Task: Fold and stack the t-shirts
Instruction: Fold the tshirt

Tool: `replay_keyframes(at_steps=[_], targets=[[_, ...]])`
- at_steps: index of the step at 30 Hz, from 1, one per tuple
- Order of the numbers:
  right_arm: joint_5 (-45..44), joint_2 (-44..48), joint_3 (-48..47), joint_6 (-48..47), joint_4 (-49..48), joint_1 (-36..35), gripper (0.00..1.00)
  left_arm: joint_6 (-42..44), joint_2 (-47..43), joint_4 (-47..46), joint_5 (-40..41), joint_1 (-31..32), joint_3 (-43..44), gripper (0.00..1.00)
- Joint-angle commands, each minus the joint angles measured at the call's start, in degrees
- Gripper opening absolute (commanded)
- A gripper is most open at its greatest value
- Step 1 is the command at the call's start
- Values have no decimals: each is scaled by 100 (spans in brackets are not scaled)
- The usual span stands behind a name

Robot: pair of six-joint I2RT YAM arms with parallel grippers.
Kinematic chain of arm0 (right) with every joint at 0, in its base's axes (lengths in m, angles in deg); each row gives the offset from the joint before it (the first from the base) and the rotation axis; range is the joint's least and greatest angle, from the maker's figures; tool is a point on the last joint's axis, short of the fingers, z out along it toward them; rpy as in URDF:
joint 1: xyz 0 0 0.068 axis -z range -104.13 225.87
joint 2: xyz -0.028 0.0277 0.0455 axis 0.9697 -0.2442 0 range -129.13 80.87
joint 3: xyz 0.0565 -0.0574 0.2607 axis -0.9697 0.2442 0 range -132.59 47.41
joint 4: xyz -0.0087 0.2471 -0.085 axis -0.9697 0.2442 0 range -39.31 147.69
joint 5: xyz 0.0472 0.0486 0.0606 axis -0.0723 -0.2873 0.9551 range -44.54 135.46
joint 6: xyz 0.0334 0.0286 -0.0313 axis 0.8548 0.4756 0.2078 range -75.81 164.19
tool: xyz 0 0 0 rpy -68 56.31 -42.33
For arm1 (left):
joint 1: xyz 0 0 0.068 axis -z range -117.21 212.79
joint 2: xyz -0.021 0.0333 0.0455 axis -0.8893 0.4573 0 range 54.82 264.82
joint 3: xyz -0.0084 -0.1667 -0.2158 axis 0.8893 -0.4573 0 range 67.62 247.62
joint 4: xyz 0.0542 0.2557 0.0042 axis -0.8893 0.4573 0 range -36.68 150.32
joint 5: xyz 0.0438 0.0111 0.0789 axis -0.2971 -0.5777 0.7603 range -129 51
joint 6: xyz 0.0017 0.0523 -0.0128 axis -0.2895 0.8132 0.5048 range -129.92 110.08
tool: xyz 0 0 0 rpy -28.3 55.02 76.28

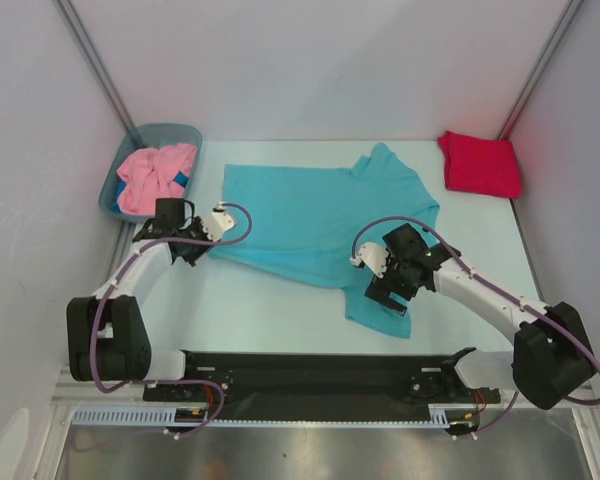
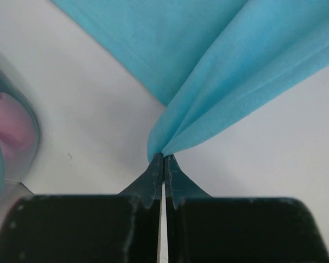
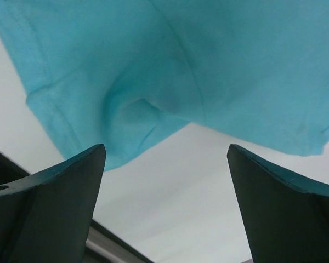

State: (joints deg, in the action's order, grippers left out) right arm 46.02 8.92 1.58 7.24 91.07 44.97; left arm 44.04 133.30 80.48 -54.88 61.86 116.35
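1. White tabletop (image 1: 280,300) between pale walls sets the scene. On it, the left gripper (image 2: 163,159) has its fingers pressed together on a corner of the turquoise t-shirt (image 1: 320,215), with cloth fanning out from the tips.
2. The right gripper (image 3: 165,148) has its fingers spread wide with nothing between them. It hovers just above a rumpled sleeve edge of the same shirt.
3. Outward from there, the turquoise shirt lies mostly spread across the middle of the table, with one sleeve trailing toward the arms' bases.
4. The step in hand, as I judge it, is laying this shirt flat before folding. The right gripper probably needs to drop onto the sleeve or hem and close, so both arms can draw the cloth taut.
5. A red t-shirt (image 1: 478,163) lies folded at the far right corner, well apart, and is likely the start of the stack.
6. The grey-blue tub (image 1: 165,132) at far left holds the crumpled pink t-shirt (image 1: 152,178). A bit of blue shows beside it, too small to identify.
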Motion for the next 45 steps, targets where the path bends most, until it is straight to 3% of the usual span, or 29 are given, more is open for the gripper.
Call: replay_keyframes(at_steps=[1,3,6,9,12,22,26,31,40,45], targets=[[681,-214,-383,294,487,110,100,-403,-298,-132,217,-21,242,0],[796,-311,-418,233,523,145,95,-482,-342,-141,243,-13,251,0],[1016,-443,-454,-65,734,137,75,-596,-377,-149,287,-13,234,0],[903,-365,-314,-329,805,-65,77,-675,-386,-141,349,14,216,0],[701,-145,71,-655,779,-415,72,-781,-360,-184,366,49,207,0],[-204,918,1339,-1043,49,-1331,75,-842,-228,-220,559,304,365,0],[-267,980,1462,-1042,-92,-1367,80,-904,-193,-220,577,365,427,0],[-494,998,1576,-1104,-459,-1384,78,-904,-184,-228,621,409,462,0],[-820,1130,1805,-1323,-900,-1507,57,-887,-87,-272,639,409,532,0],[-908,1428,1919,-1525,-787,-1604,34,-869,1,-290,630,409,576,0]])
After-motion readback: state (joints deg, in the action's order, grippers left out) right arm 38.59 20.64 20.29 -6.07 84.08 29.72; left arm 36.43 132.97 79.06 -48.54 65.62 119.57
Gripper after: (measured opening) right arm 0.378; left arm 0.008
